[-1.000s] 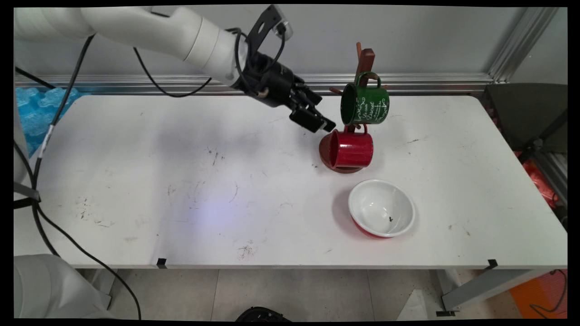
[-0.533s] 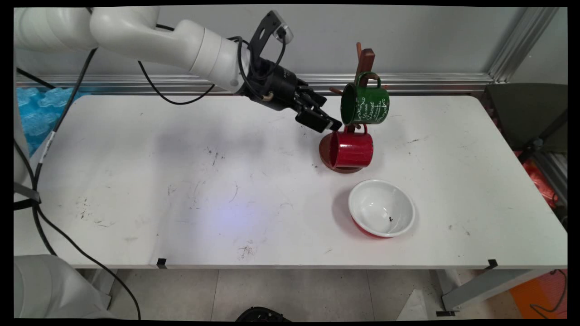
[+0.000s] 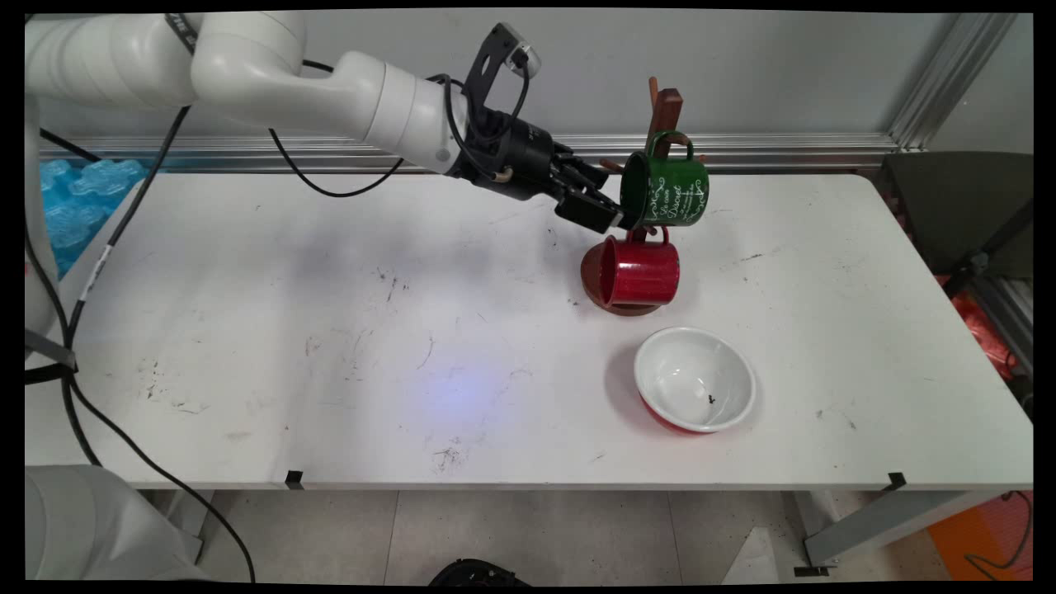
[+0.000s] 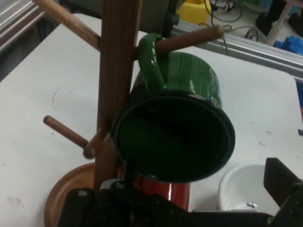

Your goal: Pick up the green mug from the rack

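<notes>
Gripper with jaws spread wide at the green mug's rim, mug hanging on wooden rack, red mug below, white bowl nearer on the surface

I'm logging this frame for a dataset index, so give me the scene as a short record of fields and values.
gripper: black two-finger gripper, open, at the mouth of the green mug
green mug: hangs by its handle on an upper peg of the mug tree, mouth toward the gripper
red mug: hangs on a lower peg, below the green mug
mug tree: wooden post on a round brown base
bowl: white inside, red outside, upright on the table, nearer the camera than the tree
table: white, scuffed
</notes>
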Controlling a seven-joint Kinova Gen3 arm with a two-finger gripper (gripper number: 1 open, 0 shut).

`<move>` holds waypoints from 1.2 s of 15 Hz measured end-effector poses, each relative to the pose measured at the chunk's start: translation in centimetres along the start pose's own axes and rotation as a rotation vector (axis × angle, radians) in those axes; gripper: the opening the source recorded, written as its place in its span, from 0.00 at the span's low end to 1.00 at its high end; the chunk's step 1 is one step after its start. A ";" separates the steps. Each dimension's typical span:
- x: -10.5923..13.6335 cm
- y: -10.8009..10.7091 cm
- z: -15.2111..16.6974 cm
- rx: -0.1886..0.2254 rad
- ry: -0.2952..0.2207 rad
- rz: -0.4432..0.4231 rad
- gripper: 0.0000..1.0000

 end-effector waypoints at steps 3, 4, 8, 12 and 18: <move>0.0 0.0 0.6 -0.008 0.017 -0.009 1.00; 0.0 0.0 0.9 -0.011 0.024 -0.012 1.00; 0.0 0.1 1.8 -0.019 0.050 -0.025 1.00; 0.0 0.1 2.6 -0.023 0.067 -0.036 1.00; 0.0 0.2 3.3 -0.029 0.080 -0.050 0.00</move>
